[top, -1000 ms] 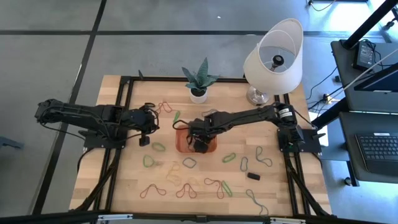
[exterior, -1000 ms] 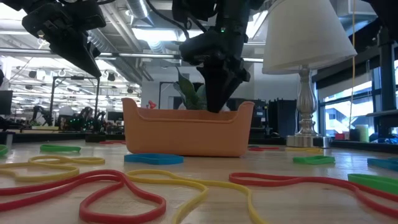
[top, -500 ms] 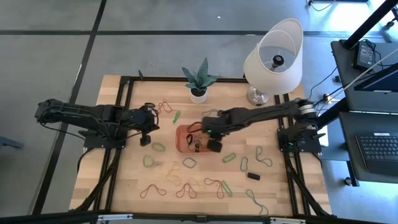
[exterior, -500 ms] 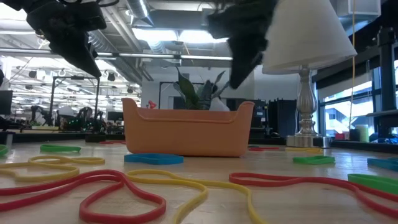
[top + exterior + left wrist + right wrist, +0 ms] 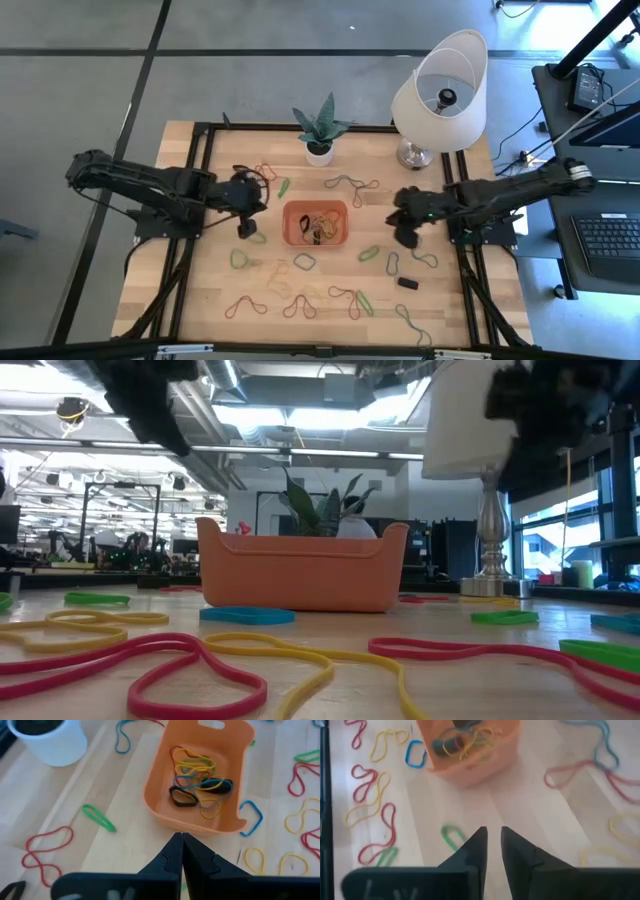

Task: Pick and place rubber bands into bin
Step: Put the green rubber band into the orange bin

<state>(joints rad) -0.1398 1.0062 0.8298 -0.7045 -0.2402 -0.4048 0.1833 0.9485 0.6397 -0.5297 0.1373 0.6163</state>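
Note:
The orange bin (image 5: pixel 316 223) stands at the table's middle with several rubber bands (image 5: pixel 197 775) lying in it. More loose rubber bands lie flat on the wood all round, such as a green one (image 5: pixel 256 237) and a red one (image 5: pixel 247 305). My left gripper (image 5: pixel 181 836) hovers left of the bin (image 5: pixel 165 770), slanting down toward it, shut and empty. My right gripper (image 5: pixel 491 832) hangs over the table to the right of the bin (image 5: pixel 470 775). Its fingers stand a narrow gap apart with nothing between them, and a green band (image 5: pixel 451 836) lies on the wood below.
A white plant pot (image 5: pixel 319 150) stands behind the bin and a lamp (image 5: pixel 440 95) at the far right corner. A small black object (image 5: pixel 407 283) lies near the right front. Bands in red, yellow and green crowd the near half of the table (image 5: pixel 300 300).
My right gripper has come up out of the bin and swung quickly toward the table's right edge, well clear of the bin. My left gripper has shifted a little toward the bin and risen slightly. The bin has stayed where it was.

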